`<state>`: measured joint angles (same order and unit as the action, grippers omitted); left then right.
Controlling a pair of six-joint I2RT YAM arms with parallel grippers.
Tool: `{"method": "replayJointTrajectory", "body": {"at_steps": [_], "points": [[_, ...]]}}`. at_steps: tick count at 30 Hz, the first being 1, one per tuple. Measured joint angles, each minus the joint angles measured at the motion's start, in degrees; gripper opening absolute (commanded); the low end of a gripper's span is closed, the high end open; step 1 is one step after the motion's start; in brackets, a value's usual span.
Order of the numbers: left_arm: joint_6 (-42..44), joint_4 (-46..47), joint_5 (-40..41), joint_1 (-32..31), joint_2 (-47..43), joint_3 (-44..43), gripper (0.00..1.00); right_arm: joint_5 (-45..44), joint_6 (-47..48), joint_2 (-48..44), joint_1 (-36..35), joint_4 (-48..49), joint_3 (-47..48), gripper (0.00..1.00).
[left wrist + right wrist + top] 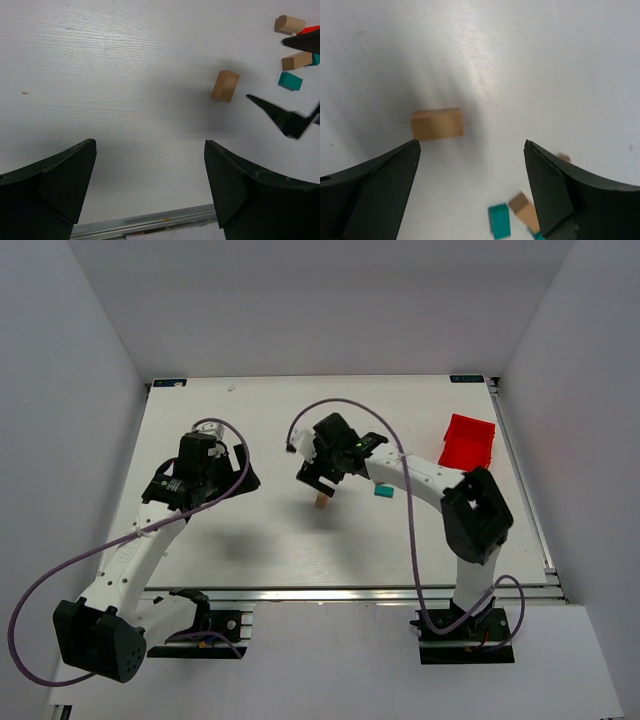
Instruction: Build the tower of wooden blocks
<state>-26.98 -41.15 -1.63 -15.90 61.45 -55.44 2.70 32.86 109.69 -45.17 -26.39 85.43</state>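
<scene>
Two arms reach out over the white worktop [250, 540] from its near edge. Red bin [467, 440] sits at the far right of the worktop, well apart from both claws; from above its inside shows only red and I cannot tell if anything is in it. Left claw [149, 145] is released, jaws spread wide over bare worktop on the left side, nothing between them. Right claw [470, 144] is released too, jaws wide apart near the middle of the worktop, gripping nothing. Tower pieces lie loose and single on the worktop, none stacked. Tan block [437, 124] lies on its side just beyond the right claw's fingers, touching neither. Teal block [382, 492] lies just right of it, under the right arm. In the left wrist view a second tan block [296, 61] lies just beside the teal one, and a tan cylinder [289, 24] lies on its side a bit further off.
</scene>
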Motion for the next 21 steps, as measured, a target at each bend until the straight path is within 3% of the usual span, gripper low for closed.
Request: {"method": "replayJointTrajectory", "body": {"at_steps": [5, 9, 21], "points": [[-0.5, 1.6, -1.0, 0.0, 1.0, 0.0, 0.98, -9.1, -18.3, -11.6, 3.1, 4.2, -8.0, 0.89], [-0.5, 3.2, -1.9, -0.4, 4.0, -0.5, 0.98, -14.4, -27.2, -18.5, 6.5, 4.1, -17.4, 0.89], [-0.8, 6.3, -5.0, -0.7, 11.3, -1.3, 0.98, -16.3, -35.9, -13.5, 12.9, 3.8, -19.3, 0.89]]}}
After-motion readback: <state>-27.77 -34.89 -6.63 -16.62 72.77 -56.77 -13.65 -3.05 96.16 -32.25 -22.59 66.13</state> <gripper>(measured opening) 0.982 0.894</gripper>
